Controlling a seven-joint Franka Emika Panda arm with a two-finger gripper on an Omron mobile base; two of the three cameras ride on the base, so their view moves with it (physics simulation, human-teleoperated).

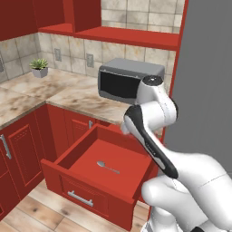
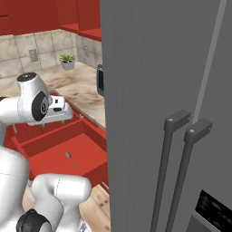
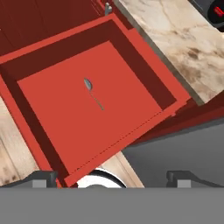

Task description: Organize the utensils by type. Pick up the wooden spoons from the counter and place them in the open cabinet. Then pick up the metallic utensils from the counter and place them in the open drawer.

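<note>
The open drawer (image 1: 118,180) is pulled far out from the red base units, and its plain red floor is seen from above in the hand view. One silver spoon (image 3: 93,93) lies flat on this floor, close to the middle, touching no wall. In the hand view its bowl points toward 11 o'clock and its thin handle runs toward 5 o'clock. The same spoon appears in the left base view (image 1: 107,167) and in the right base view (image 2: 70,158).

The jaws (image 3: 112,177) hang above the front part of the drawer, spread wide apart, and nothing is between them. The two dark fingertips (image 3: 43,177) stand at 7 and 5 o'clock of the hand view.

The beige marbled surface (image 1: 77,97) runs behind the drawer. On it a grey microwave (image 1: 129,79) stands, at 1 o'clock from the drawer in the left base view. A small potted plant (image 1: 39,67) stands far back by the tiled wall. A tall grey refrigerator (image 2: 172,90) with two dark bar handles stands just beside the drawer.
</note>
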